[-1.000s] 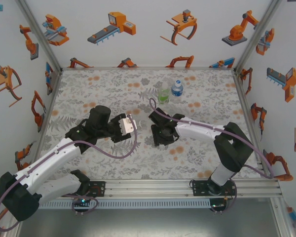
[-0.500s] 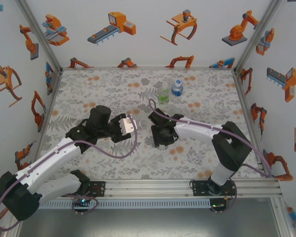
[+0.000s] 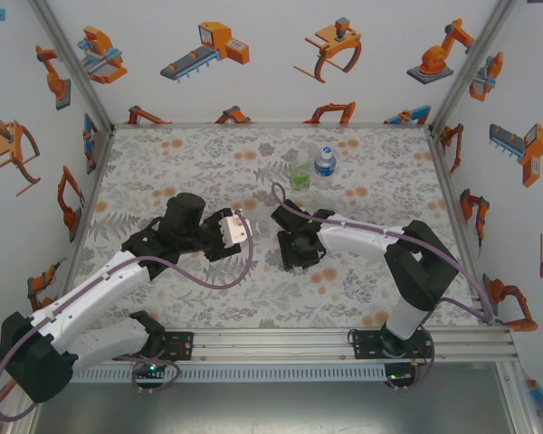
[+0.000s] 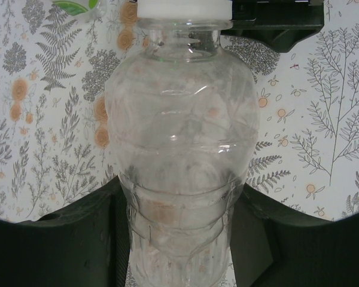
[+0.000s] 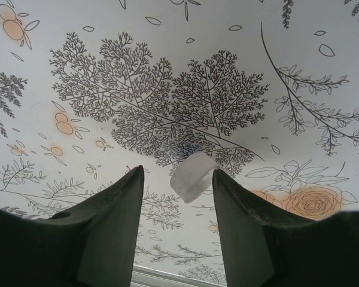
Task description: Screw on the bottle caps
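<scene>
Colourless bottle (image 4: 182, 149): held off the table (image 3: 163, 163), roughly mid-table, left of centre. White cap (image 4: 182, 7) is sitting on its neck; can't tell how far it's threaded.

Left tool (image 3: 238, 227): pinching the colourless bottle by the lower body, fingers (image 4: 78, 245) pressed in on both sides. The wall looks slightly squeezed there.

Right tool (image 5: 178, 173): just beside the bottle's cap end. In the left wrist view its dark body is right behind the cap. Jaws partly spread. In the right wrist view a tilted cap (image 5: 193, 176) sits between the fingertips, against the finger (image 5: 239, 215) on the right of that view, with a visible gap to the other. Can't tell whether it's the same cap as the one on the neck.

Green bottle (image 3: 300, 173) and blue-labelled bottle (image 3: 324, 164): upright, just beside each other, farther back on the table, well apart from both tools.
</scene>
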